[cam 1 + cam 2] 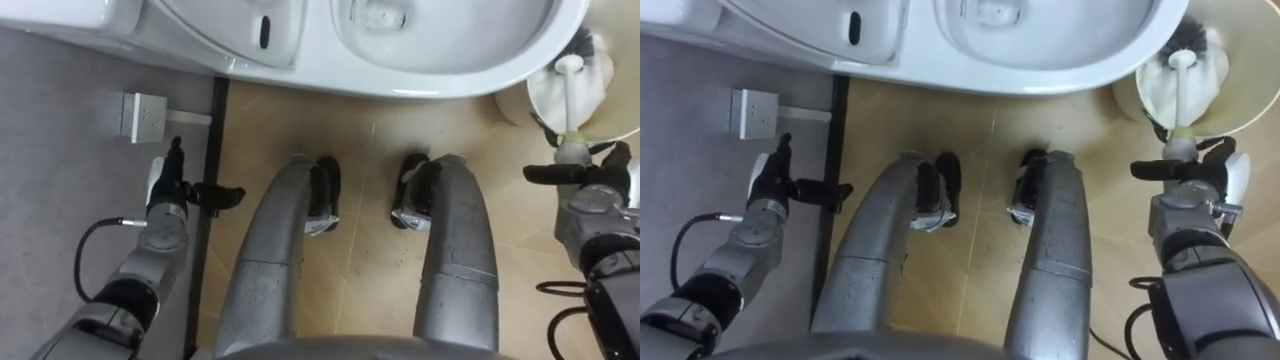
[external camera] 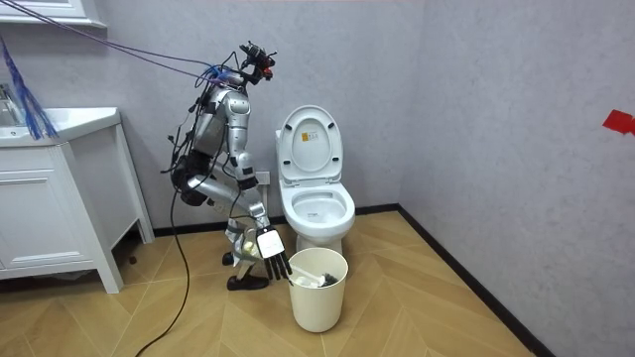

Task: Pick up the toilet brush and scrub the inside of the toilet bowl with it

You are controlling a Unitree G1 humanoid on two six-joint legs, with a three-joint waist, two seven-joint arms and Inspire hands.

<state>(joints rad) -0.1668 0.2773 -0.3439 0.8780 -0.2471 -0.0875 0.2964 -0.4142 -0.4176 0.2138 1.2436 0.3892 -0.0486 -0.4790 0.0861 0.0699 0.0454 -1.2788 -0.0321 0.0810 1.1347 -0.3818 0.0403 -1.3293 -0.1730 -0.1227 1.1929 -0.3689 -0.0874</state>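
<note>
Right hand (image 1: 1186,180) is hovering with fingers spread around the brush (image 1: 1181,90) handle, sticking out of the bin (image 1: 1246,100) beside the toilet (image 1: 1040,70). Left hand (image 1: 768,182) is hanging loose and empty.

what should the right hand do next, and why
Probably close the right hand round the brush handle: its fingers are spread beside the handle's end, and the brush stands in the bin by the open toilet. The left hand hangs open, idle.

White brush (image 1: 1181,100) leans head-down in bin (image 2: 317,302) beside the open toilet (image 1: 1070,65).
</note>
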